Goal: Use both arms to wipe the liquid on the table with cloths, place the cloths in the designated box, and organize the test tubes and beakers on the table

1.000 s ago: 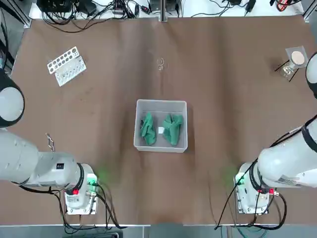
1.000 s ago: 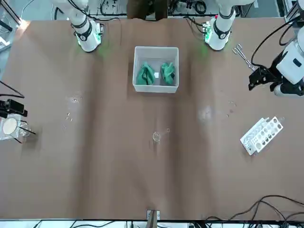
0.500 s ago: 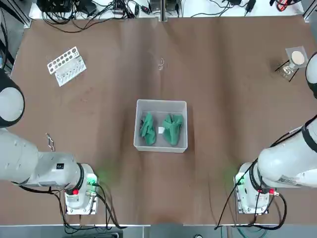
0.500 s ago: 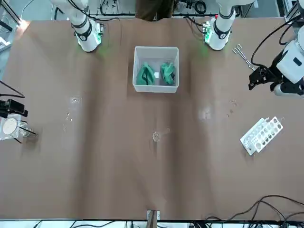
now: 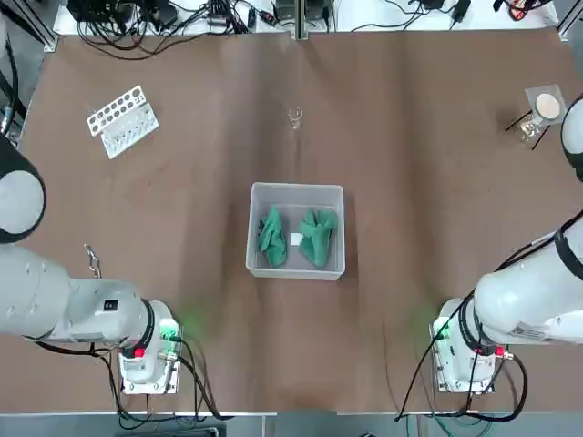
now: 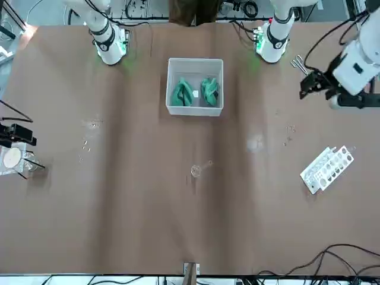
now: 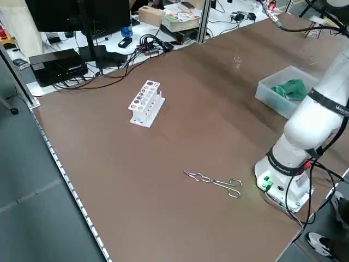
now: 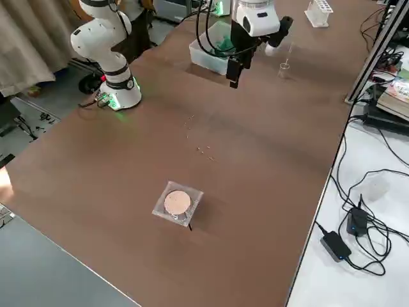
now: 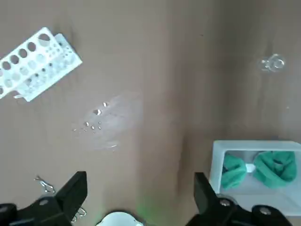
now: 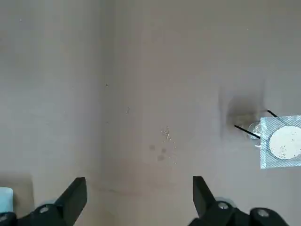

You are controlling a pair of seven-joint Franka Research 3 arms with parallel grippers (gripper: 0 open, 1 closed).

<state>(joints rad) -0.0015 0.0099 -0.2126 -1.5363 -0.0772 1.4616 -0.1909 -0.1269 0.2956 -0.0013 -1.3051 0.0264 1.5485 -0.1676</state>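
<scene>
At the far left is a white perforated rack (image 5: 121,120); nearer are metal tongs (image 7: 210,180). The left hand (image 9: 140,189) hangs over the left side, fingers apart, and droplets (image 9: 97,112) lie between rack and box. The box (image 5: 296,190), mid-table, contains both green cloths (image 5: 272,238) (image 5: 317,238). Cables (image 5: 430,350) trail by the right arm (image 5: 537,291), its label (image 5: 529,331) too small to read. The right hand (image 10: 140,189) hangs over the right side, fingers apart; a gauze square (image 10: 265,150) with a pale disc (image 10: 286,142) sits far right.

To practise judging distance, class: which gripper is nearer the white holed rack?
Left: the left gripper hovers on the rack's side of the table; the right gripper is across it, near the gauze.
</scene>
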